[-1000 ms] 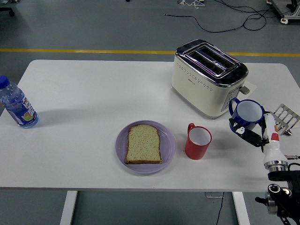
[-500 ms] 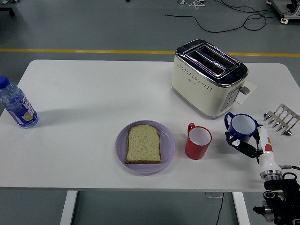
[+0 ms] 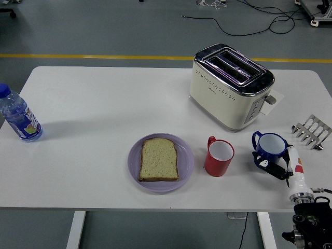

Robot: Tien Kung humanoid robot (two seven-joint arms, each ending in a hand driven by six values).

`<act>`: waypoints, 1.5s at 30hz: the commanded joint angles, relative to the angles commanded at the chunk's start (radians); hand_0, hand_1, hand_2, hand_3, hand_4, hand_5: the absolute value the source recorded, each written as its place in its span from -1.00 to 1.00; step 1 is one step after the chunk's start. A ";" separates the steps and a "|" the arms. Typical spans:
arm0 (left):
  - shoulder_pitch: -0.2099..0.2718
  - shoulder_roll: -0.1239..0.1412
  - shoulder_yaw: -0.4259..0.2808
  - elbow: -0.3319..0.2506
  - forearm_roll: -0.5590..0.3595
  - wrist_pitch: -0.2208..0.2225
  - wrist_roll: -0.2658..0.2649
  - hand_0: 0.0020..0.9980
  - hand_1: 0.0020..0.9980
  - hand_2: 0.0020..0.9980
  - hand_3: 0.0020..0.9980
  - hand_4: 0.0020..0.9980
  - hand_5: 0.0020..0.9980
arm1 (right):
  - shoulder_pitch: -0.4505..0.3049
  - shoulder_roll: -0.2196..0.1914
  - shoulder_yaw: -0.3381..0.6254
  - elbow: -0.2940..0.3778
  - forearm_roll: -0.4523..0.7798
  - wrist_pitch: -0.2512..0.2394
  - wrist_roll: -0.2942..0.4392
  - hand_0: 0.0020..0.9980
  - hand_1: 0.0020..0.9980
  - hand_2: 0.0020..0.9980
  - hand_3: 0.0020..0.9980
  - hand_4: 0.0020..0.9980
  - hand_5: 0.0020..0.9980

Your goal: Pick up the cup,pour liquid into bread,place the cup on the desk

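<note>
Where the right arm came in from the lower right corner, we noted the right hand [image 3: 274, 165] at the blue cup [image 3: 271, 146], its dark fingers [image 3: 270, 167] wrapped against the cup's near side and gripping it. The cup stood upright, its white inside showing and its handle toward the left; we could not tell whether its base touched the white surface [image 3: 93, 104] or hung just above it. A white, red-marked segment of the forearm ran down and back from the hand toward the table's near right edge.

Left of the blue cup, and apart from it, stood a red cup [image 3: 219, 156], upright, handle at the upper left, inside white. Just beside that, further left, lay a lilac plate [image 3: 185, 165] carrying one slice of bread [image 3: 159, 160], flat and square to the near edge. Behind both cups sat a cream toaster [image 3: 230, 85] with a chrome top, set at an angle, slots open to view. A small metal rack [image 3: 311, 130] lay near the right edge, behind the hand. Well apart, at the far left edge, stood a clear water bottle [image 3: 18, 115] with a blue cap. The left hand was out of sight.
</note>
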 joint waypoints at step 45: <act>0.001 0.000 0.004 0.000 -0.001 -0.001 0.001 0.29 0.32 0.35 0.04 -0.51 0.72 | 0.002 0.002 0.066 -0.032 -0.085 0.082 -0.038 0.72 0.55 0.90 1.00 0.72 -0.92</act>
